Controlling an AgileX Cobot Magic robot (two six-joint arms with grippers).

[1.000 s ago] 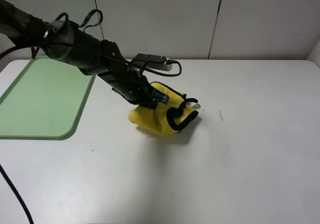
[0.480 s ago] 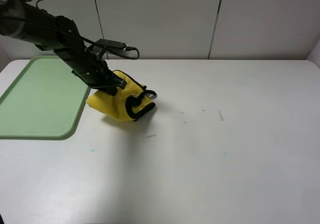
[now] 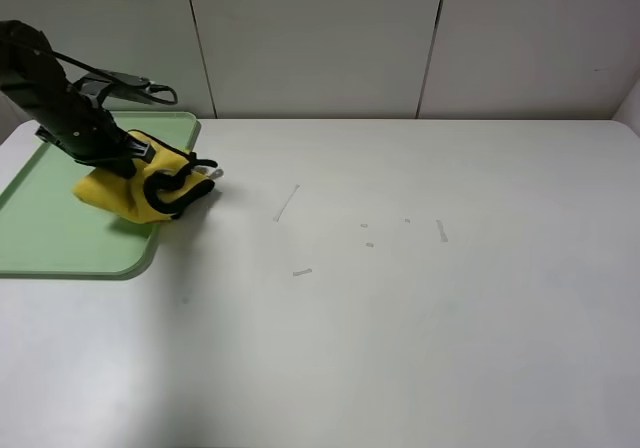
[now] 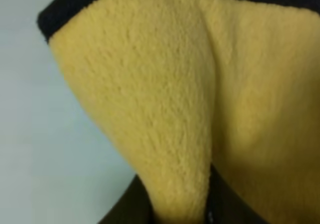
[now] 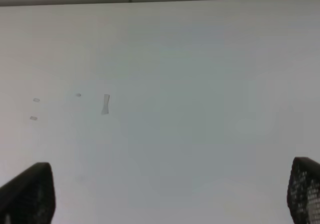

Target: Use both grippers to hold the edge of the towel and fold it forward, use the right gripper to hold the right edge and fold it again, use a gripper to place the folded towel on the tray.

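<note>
At the far left of the surface (image 3: 400, 318), your left gripper (image 3: 140, 151) is clamped on the towel (image 3: 130, 188), pinching a bunched fold at the top of it. You can see the black arm (image 3: 55, 108) reaching in from the left edge of the high view and angling down to that grip. Through the left wrist camera the yellow fuzzy cloth (image 4: 190, 109) fills nearly the whole picture, with its black trim running along one edge and pale surface showing beside it.

Out from the gripper, the towel hangs as a crumpled bundle, yellow side out, with loops of black trim curling at the end that points toward the middle of the surface. It sits over the right side of the green tray (image 3: 60, 238): most of the bundle is above the tray, while the trimmed end overhangs the tray's right rim. Whether its underside touches the tray you cannot tell.

Your right gripper (image 5: 170, 194) shows only in its own wrist view, where its two dark fingertips (image 5: 27, 194) stand wide apart with nothing between them, above bare white surface marked by a few small grey flecks (image 5: 105, 104). Those flecks (image 3: 441, 230) also show near the middle of the high view.
</note>
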